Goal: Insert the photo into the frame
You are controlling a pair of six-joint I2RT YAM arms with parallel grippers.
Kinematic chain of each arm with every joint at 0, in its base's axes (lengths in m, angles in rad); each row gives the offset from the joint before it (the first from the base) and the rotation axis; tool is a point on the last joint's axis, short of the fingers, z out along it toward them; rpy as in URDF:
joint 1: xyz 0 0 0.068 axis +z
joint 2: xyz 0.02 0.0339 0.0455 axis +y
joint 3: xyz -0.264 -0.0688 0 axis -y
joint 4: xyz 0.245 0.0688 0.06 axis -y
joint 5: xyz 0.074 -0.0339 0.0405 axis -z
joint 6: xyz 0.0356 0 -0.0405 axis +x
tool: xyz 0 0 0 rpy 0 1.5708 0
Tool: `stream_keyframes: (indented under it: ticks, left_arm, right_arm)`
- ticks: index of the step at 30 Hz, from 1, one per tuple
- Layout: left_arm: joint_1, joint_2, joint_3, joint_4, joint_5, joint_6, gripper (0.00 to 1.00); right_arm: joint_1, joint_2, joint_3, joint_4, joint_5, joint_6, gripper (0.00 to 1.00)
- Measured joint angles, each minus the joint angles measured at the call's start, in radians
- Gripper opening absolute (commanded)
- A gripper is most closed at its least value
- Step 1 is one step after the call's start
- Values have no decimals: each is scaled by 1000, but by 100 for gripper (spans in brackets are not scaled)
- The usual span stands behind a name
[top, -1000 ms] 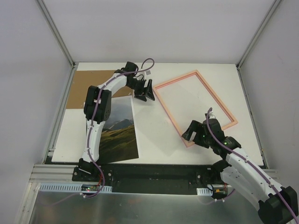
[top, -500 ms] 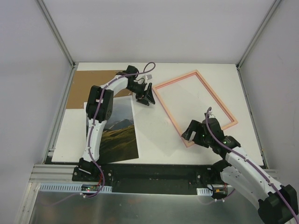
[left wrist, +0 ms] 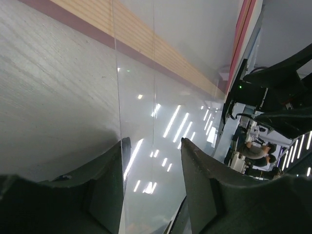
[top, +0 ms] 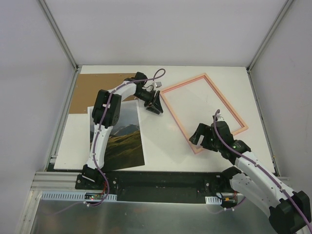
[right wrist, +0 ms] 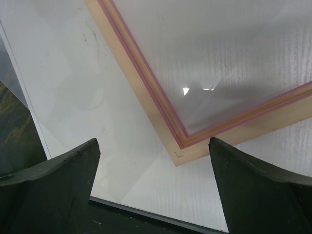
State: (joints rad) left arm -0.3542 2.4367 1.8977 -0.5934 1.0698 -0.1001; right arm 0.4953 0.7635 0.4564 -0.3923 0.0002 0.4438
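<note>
The photo [top: 124,139], a dark mountain print, lies flat at the near left, partly under my left arm; its edge shows in the right wrist view [right wrist: 12,122]. The salmon-pink frame [top: 185,83] lies tilted at right centre. A clear sheet [top: 161,131] lies on the table between photo and frame. My left gripper [top: 156,105] is open, low over that sheet's far end by the frame's left corner, with the sheet [left wrist: 161,122] and frame strip [left wrist: 136,34] in its view. My right gripper [top: 201,141] is open and empty above the frame's near corner [right wrist: 146,97].
A brown cardboard board [top: 90,90] lies at the back left, partly under the left arm. Metal posts and grey walls close in both sides. The table's dark near edge [right wrist: 146,214] runs just below the right gripper.
My left gripper has shifted toward the table's near edge and slightly right, and turned a little. The right gripper, frame and photo have barely moved.
</note>
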Motion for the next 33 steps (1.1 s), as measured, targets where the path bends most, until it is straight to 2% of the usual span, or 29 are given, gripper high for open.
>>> stream_keyframes:
  ticks: [8,11,14,18,23,31,33]
  left_arm:
    - [0,0,-15,-3,54,11,22]
    - [-1,0,-15,-4,84,11,22]
    - [-8,0,-17,-4,107,11,36]
    - [-22,0,-41,0,124,11,40]
    - [-27,0,-74,-5,126,11,31]
    - [-27,0,-83,-5,137,12,29]
    - [-27,0,-83,-5,146,12,25]
  right_arm:
    - [0,19,0,0,14,-16,96]
    - [0,24,6,0,19,-22,96]
    - [0,27,20,0,26,-32,96]
    - [0,37,40,0,39,-43,96]
    - [0,42,51,0,45,-52,96]
    - [0,44,56,0,47,-59,96]
    - [0,44,56,0,48,-60,96]
